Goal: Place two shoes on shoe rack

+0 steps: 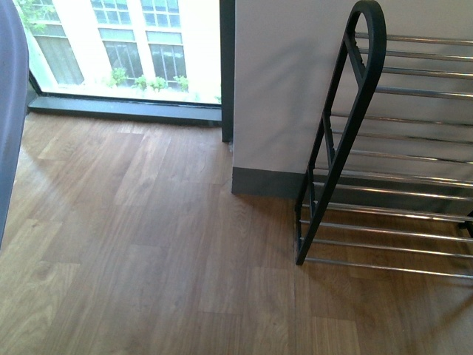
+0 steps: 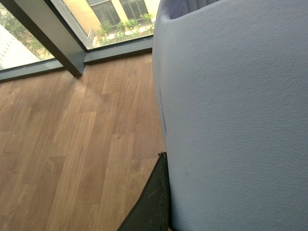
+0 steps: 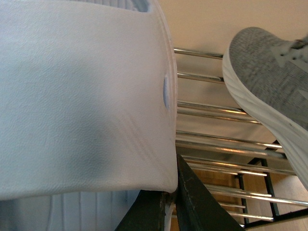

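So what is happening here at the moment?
A two-arm robot is putting shoes away. In the right wrist view, one grey knit sneaker lies over the chrome bars of the shoe rack. The second shoe is not visible anywhere. They fill much of both wrist views, but dark gripper fingers show at the bottom.

wood floor (image 1: pixel 148 244) lies open — shoe rack (image 1: pixel 347 126) and wall (image 1: pixel 288 89) block the right.

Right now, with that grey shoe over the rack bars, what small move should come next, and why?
Probably ease the shoe down a little, until its sole sits flat on the rack bars. In the right wrist view it lies tilted across them, and a pale pad hides whether it is gripped.
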Action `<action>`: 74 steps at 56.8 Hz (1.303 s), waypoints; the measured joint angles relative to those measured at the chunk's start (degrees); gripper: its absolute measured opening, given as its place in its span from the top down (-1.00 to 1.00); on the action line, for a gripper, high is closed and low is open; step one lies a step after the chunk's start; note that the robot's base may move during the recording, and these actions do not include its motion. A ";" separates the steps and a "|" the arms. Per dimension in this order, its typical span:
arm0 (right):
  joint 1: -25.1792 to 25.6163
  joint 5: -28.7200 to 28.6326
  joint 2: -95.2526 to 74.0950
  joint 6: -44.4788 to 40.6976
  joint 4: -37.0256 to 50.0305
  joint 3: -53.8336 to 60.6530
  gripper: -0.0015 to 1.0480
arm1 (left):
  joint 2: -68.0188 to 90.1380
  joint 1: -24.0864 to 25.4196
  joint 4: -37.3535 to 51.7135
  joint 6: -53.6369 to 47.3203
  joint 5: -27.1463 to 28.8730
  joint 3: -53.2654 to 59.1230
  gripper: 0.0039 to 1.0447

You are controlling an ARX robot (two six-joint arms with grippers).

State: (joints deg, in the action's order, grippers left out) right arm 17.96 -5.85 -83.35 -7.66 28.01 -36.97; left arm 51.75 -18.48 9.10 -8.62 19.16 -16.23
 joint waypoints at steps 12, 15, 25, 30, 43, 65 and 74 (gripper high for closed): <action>-0.72 2.54 -9.84 -4.90 -8.92 -13.53 0.97 | 0.00 0.00 0.00 0.02 0.00 0.00 0.97; -0.70 3.13 -12.07 -5.90 -11.17 -16.92 0.97 | 0.00 0.00 0.00 0.02 0.00 0.00 0.97; -0.55 4.76 -18.18 -8.11 -16.57 -26.01 0.97 | 0.00 0.00 0.00 0.02 -0.02 0.00 0.97; -0.33 5.33 -20.55 -8.63 -18.78 -29.42 0.97 | 0.00 0.00 0.00 0.00 0.00 0.00 0.97; 0.90 9.64 -28.09 -10.03 -23.67 -39.30 0.97 | 0.00 0.00 0.00 0.02 0.00 0.00 0.97; 1.84 12.87 -33.79 -12.09 -28.37 -48.92 0.97 | 0.00 0.00 0.00 0.02 -0.02 0.00 0.97; 1.88 13.66 -34.82 -12.31 -29.16 -50.29 0.97 | 0.00 0.00 0.00 0.02 0.00 0.00 0.97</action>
State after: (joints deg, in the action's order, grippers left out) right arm 19.84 7.81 -118.17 -19.97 -1.15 -87.26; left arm 51.75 -18.48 9.10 -8.60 19.16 -16.23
